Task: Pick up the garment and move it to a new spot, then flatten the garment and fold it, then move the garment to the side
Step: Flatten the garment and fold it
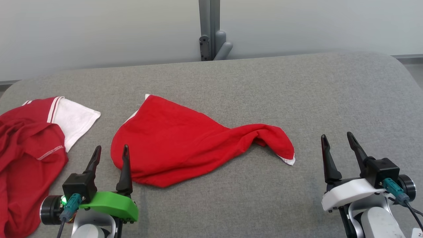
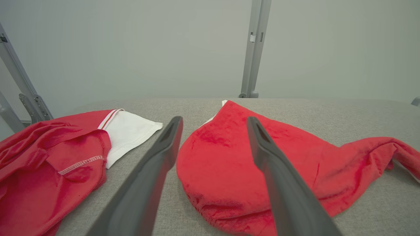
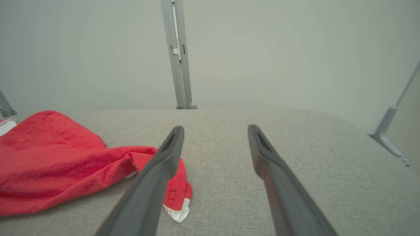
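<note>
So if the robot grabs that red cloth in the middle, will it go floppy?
Probably floppy: the middle garment lies rumpled with a twisted end, so it should droop from the right pincer. Likely light; it looks thin. The woven grey table may resist sliding.

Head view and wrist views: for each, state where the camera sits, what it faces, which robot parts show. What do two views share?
Head view: on the head, facing down at the grey fabric table; left gripper and right gripper show.
Left wrist view: on the left wrist, facing the crumpled red cloth garment past its fingers.
Right wrist view: on the right wrist, facing the table past its fingers.
Shared: the garment.
</note>
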